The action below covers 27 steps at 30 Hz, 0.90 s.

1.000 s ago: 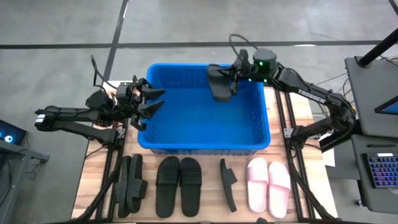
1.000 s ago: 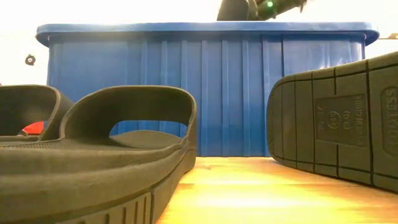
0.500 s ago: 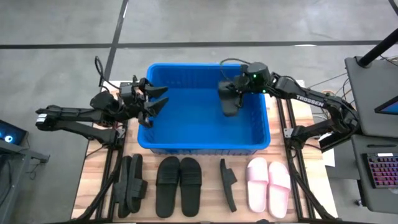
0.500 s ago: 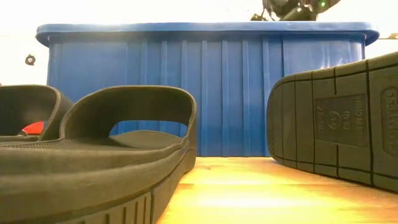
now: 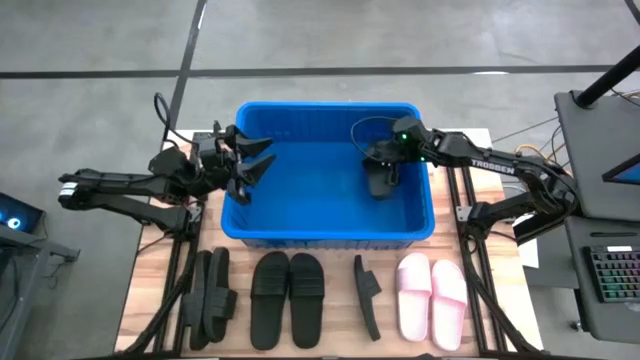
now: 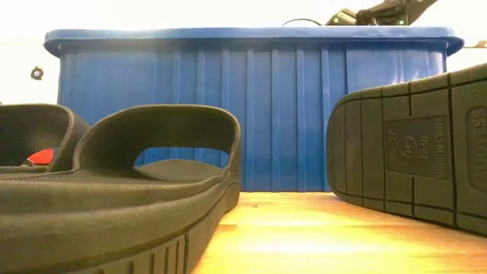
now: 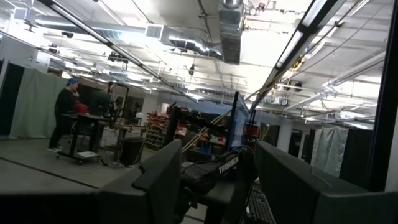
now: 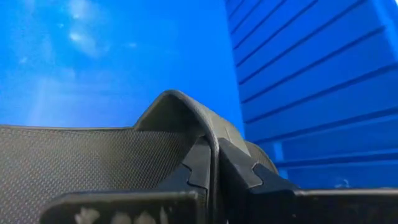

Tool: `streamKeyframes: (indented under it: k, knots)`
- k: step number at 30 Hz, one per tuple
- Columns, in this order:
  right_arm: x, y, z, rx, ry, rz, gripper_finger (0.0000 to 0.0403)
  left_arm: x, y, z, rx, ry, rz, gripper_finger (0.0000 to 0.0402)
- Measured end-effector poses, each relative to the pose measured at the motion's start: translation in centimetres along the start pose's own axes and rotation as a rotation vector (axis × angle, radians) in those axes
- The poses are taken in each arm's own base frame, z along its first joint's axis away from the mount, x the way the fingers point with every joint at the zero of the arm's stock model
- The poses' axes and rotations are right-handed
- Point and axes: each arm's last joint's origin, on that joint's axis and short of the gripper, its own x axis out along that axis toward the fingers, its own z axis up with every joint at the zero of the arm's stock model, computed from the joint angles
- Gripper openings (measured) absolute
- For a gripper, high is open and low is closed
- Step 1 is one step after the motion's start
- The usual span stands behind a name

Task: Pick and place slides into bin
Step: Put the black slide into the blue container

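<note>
The blue bin stands at the middle of the table. My right gripper is inside it near its right wall, shut on a black slide. My left gripper hovers open and empty over the bin's left rim, tipped upward. On the table in front of the bin lie two black slides on their sides, a black pair flat on their soles, one black slide on its side and a pale pink pair. My right gripper pinches the black slide's strap at its edge between its two fingers. It comes from above, slanting down into the bin. The slide hangs below the fingers with its textured footbed in view; whether it touches the bin's floor I cannot tell.
The bin's ribbed front wall fills the low view behind a black slide and an upturned sole. The right arm shows just above the rim. A person stands far off in the room.
My right gripper has sunk from above the bin's far rim down into the bin, moving toward the near right and tipping its fingers downward. The black slide has gone down with it, still held. My left gripper has stayed open at the bin's left rim.
</note>
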Motion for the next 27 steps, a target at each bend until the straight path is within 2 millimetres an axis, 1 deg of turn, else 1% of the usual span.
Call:
streamKeyframes:
  k: [5,8,15,20,27]
  knots:
    - [0.8,0.4,-0.7,-0.06,-0.015,-0.05,0.0012,0.2,0.0,-0.3,0.002,0.008,0.001,0.019]
    - [1.1,0.5,-1.2,-0.112,0.005,-0.077,0.0012,0.3,0.0,-0.5,0.005,0.02,0.003,0.019]
    - [1.5,0.4,-2.4,-0.128,0.048,-0.092,0.0012,0.4,0.0,-0.6,0.003,0.018,0.002,0.019]
    - [1.6,0.0,-2.3,-0.131,0.026,-0.153,0.0013,0.4,0.0,-0.7,0.004,0.023,0.003,0.019]
    - [1.6,0.1,-2.3,-0.126,0.03,-0.149,0.0014,0.5,0.0,-0.8,0.002,0.026,0.005,0.019]
